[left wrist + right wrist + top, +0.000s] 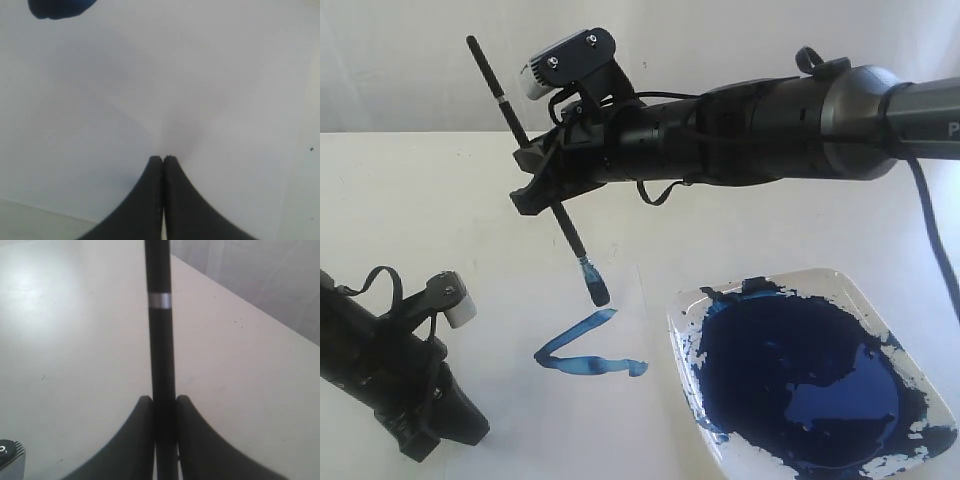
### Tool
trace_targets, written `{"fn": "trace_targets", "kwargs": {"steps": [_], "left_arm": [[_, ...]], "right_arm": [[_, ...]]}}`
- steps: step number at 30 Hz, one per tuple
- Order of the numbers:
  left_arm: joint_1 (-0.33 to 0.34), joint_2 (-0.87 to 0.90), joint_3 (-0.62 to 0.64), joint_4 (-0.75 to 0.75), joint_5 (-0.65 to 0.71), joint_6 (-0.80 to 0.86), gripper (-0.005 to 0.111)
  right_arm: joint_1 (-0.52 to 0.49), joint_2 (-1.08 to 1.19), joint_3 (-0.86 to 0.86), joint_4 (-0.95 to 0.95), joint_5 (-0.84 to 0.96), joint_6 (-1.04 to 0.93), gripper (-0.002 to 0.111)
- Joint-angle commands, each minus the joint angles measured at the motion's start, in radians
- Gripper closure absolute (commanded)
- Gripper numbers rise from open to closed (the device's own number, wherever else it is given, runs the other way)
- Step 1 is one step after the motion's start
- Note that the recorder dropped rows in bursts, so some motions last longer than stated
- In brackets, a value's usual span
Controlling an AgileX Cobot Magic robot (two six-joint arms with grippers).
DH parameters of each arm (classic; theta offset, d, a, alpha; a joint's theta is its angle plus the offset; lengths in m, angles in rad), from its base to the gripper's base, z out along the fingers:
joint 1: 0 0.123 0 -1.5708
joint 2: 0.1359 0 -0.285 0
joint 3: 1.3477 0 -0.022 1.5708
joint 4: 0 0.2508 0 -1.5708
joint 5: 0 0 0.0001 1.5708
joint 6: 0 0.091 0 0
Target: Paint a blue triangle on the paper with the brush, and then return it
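My right gripper [535,190] reaches in from the right and is shut on the black handle of the brush [552,200]. The brush slants down, and its blue-stained tip [597,290] hangs just over the upper end of the painted strokes. The blue triangle [595,365] stands as two uneven strokes meeting at a left corner, open to the right, on the white paper [605,345]. In the right wrist view the brush handle [159,340] runs straight between the jaws of the right gripper [163,400]. My left gripper [163,158] is shut on nothing, low at the left [425,440].
A white square paint tray [930,400] holding a large dark blue pool stands at the front right, close to the paper's right edge. A dark blue patch [60,7] shows at the border of the left wrist view. The cream table [420,200] stretches back to a pale wall.
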Motion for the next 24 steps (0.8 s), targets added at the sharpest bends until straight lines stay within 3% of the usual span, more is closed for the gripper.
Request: {"fn": "trace_targets", "kwargs": {"steps": [1, 24], "left_arm": [[-0.002, -0.006, 0.006, -0.002, 0.023, 0.000, 0.107], [-0.002, -0.006, 0.006, -0.002, 0.023, 0.000, 0.107]], "right_arm": [[-0.006, 0.005, -0.005, 0.000, 0.013, -0.022, 0.108], [-0.006, 0.028, -0.004, 0.000, -0.024, 0.035, 0.108]]}}
